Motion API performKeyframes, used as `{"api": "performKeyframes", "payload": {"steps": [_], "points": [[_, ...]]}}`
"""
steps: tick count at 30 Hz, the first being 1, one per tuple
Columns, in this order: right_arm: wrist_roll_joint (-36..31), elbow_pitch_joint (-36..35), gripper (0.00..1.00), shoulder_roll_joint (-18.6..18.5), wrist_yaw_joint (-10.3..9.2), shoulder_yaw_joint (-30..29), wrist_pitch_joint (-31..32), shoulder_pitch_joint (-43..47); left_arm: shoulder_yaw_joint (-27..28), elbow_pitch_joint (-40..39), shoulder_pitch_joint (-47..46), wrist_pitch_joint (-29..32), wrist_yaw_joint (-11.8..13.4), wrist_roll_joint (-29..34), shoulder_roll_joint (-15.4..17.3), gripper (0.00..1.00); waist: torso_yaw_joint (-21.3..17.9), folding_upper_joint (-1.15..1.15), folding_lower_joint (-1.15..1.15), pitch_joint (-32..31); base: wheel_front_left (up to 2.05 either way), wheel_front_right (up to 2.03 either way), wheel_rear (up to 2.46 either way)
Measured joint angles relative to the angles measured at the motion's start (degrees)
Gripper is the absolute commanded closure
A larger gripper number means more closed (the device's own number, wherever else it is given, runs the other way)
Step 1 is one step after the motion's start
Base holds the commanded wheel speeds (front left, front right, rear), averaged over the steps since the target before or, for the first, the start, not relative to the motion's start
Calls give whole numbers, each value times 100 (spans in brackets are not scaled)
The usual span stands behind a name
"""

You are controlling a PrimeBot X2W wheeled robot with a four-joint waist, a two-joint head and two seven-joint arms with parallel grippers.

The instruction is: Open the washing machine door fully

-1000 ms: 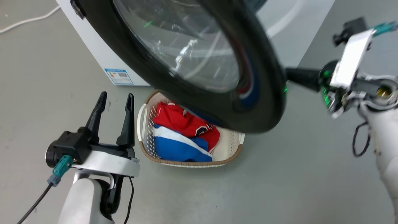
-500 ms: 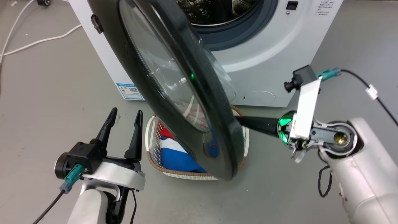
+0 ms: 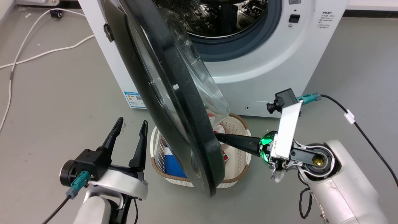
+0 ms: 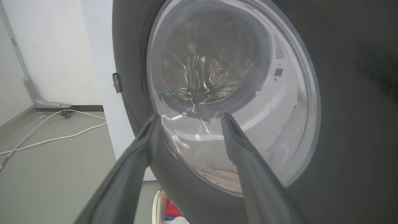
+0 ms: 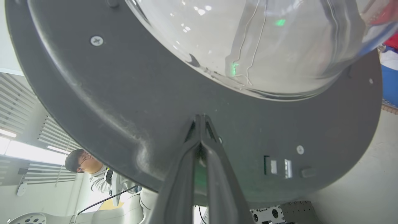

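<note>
**Washing machine door** (image 3: 196, 124): swung out from the washing machine (image 3: 279, 62) and seen nearly edge-on, standing over a laundry basket (image 3: 238, 157) of clothes.

**Right gripper** (image 5: 200, 119): fingers pinched together with nothing between them. The tips lie against the door's grey inner face just below the glass bowl (image 5: 248, 46); contact seems likely but is uncertain.

**Left gripper** (image 3: 132, 122): fingers spread and empty, facing the door's outer side and apart from it.
</note>
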Motion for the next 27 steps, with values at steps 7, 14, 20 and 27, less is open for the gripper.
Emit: {"api": "performKeyframes", "payload": {"steps": [7, 14, 20, 27], "points": [[-270, -345, 100, 8, 1, -499, -987, 470, -114, 76, 96, 0, 0, 8, 21, 0, 13, 0, 0, -153, 0, 0, 0], [-441, -776, 100, 1, 1, -1338, -2282, 1308, -111, 111, 141, 0, 0, 16, 60, 0, -21, 0, 0, -253, 0, 0, 0], [-1104, -1017, 53, -52, 0, -1884, -3538, 2064, 23, 137, 218, 0, 0, 46, 91, 0, -70, 0, 0, -309, 0, 0, 0], [-2040, -1343, 0, -74, 0, -2171, -4570, 2677, 157, 145, 296, 0, 0, 57, 97, 0, -122, 0, 0, -373, 0, 0, 0]]}}
